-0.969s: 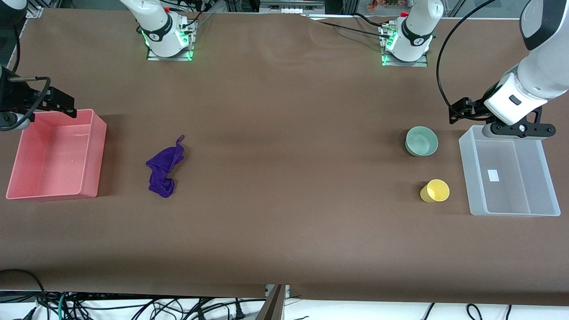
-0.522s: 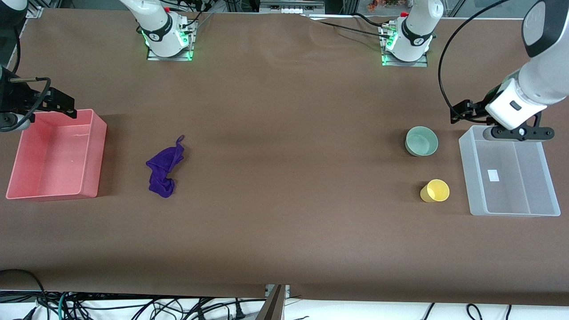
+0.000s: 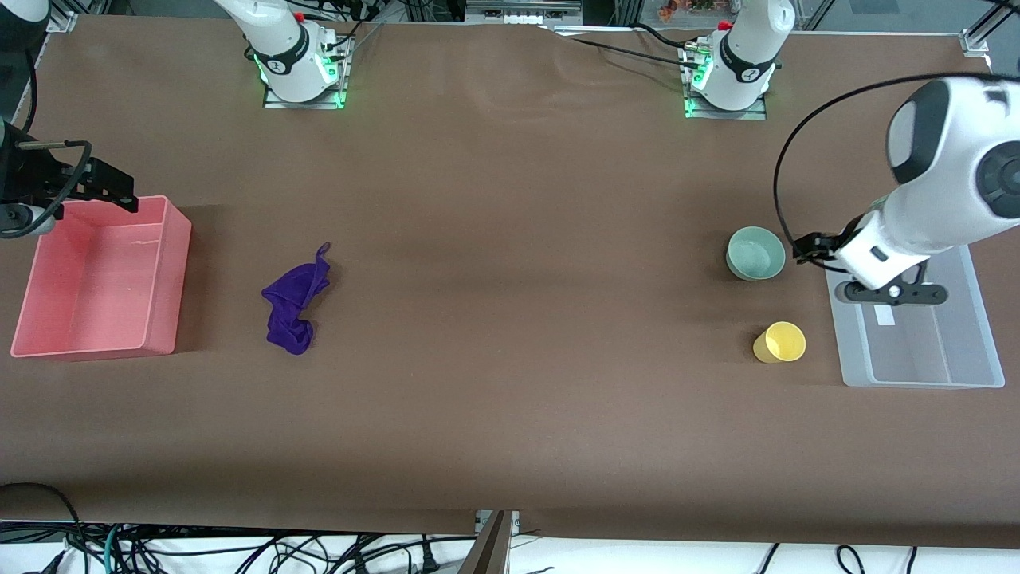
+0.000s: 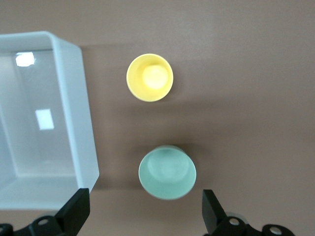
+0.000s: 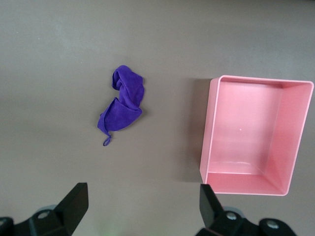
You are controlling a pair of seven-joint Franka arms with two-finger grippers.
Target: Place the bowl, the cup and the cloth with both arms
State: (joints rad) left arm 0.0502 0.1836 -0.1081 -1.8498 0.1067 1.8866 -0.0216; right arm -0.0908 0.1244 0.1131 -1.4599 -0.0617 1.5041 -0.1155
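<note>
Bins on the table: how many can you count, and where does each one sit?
2. The pink bin sits at the right arm's end of the table; the clear bin sits at the left arm's end, beside the cup. None seems hidden.

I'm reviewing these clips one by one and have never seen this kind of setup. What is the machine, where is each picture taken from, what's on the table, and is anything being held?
Two white robot arms are bolted to a brown table. One picture looks down from a high camera facing them; the other two come from cameras on each arm's wrist, looking down past its two black fingers.

The left hand hangs open over the clear bin at its end of the table, holding nothing. Beside that bin stand the mint-green bowl and, nearer the front camera, the yellow cup, both upright and apart.

The right hand, also open and empty, waits at the end of the pink bin farthest from the front camera. The purple cloth lies crumpled on the table beside that bin. Both bins hold none of the three items.
</note>
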